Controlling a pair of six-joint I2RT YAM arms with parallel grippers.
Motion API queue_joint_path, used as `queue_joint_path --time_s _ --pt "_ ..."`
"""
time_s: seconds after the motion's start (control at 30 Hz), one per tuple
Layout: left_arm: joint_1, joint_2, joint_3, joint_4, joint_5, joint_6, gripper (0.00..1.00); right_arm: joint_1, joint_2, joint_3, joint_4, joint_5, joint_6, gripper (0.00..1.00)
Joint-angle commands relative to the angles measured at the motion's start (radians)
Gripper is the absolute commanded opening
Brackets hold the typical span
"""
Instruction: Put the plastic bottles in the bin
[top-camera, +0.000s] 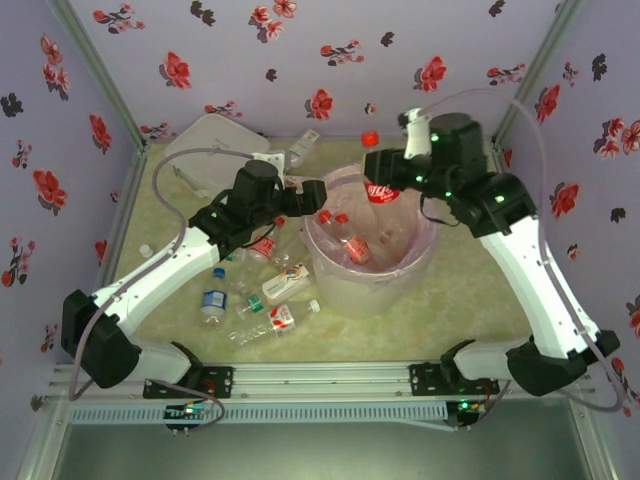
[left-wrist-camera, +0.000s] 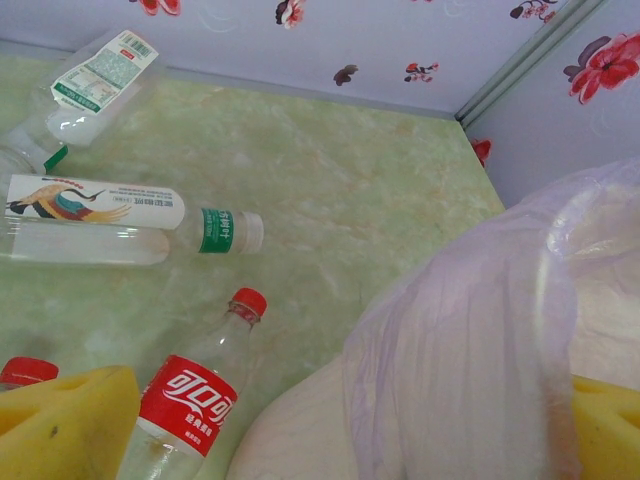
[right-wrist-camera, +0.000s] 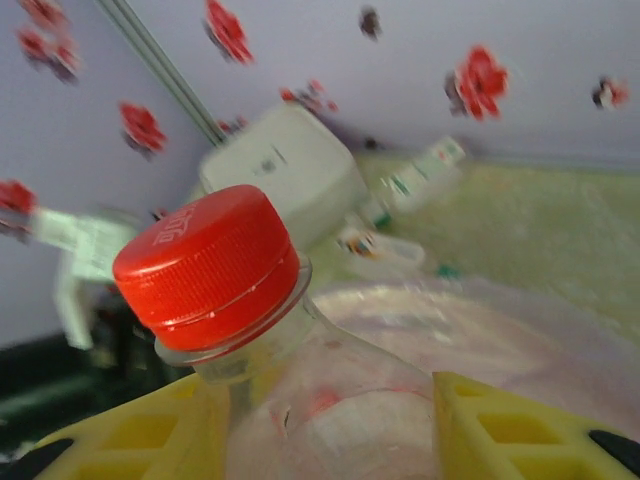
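- Red-capped bottle (right-wrist-camera: 300, 400), lower centre, clamped below its neck between the right fingers (right-wrist-camera: 520, 430); it looks empty, probably light and crushable.
- Left fingers (left-wrist-camera: 70, 425) apart at the lower corners, beside the bin (left-wrist-camera: 450, 330).

Lab robot cell, floral walls (top-camera: 330, 60), aluminium corner posts (top-camera: 97, 72), green marbled tabletop (top-camera: 470, 290), metal rail (top-camera: 320, 378) at the near edge with left arm (top-camera: 150, 275) and right arm (top-camera: 540, 280) bolted on.
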Motion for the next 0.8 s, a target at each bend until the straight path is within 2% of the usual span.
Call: queue_joint_path --time_s 0.0,0.23,0.37,0.5,0.63,0.77 --pt "-0.002 0.038 0.008 -0.030 -0.037 0.014 0.96 0.050 0.022 -0.084 -0.021 0.134 -0.022 0.07" --pt "-0.006 0.047 0.009 -0.031 -0.038 0.013 0.97 0.064 0.070 -0.268 0.077 0.181 0.023 0.08" --pt "-0.007 0.051 0.008 -0.025 -0.037 0.007 0.97 0.066 0.104 -0.376 0.163 0.146 0.019 0.14" --pt "-0.011 0.059 0.009 -0.025 -0.038 0.003 0.97 0.065 0.121 -0.474 0.286 0.071 0.041 0.29" --pt "-0.012 0.056 0.005 -0.029 -0.041 0.001 0.97 0.067 0.102 -0.507 0.313 0.074 0.049 0.44" --pt "-0.012 0.059 0.005 -0.029 -0.047 0.002 0.98 0.067 0.072 -0.471 0.262 0.083 0.019 0.69"
